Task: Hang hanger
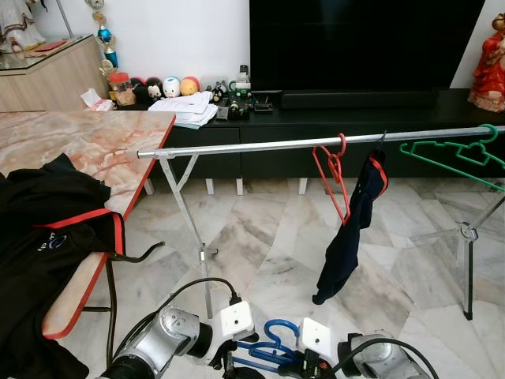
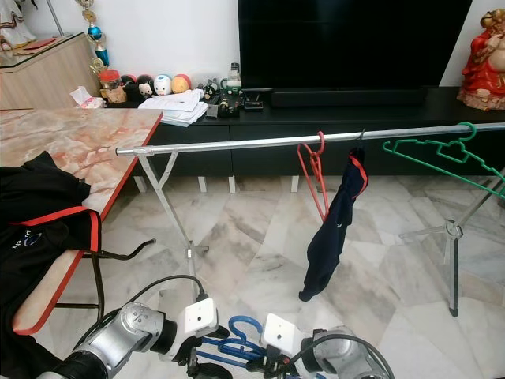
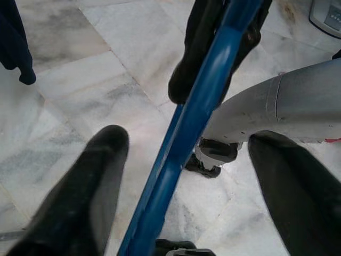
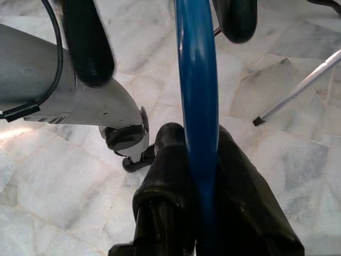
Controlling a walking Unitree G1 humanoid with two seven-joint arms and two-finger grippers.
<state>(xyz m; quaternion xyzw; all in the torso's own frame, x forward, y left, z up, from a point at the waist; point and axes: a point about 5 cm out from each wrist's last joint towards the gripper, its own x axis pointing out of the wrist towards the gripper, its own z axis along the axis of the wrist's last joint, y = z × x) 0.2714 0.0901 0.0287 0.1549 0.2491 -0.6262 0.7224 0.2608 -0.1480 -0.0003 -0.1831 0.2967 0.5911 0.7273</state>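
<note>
Hanger: we hold the blue hanger low in front of us, well below the rail, over the marble floor.
Right gripper: its fingers are clamped on the hanger's bar.
Left gripper: its fingers are spread wide, the bar running between them untouched.
Handling: we judge it light, stiff, smooth plastic, likely to twist in a single pinch.
Hold: we would grip near the neck, leaving the hook free.
Rail: the bare stretch left of the red hanger looks the easiest spot.
</note>
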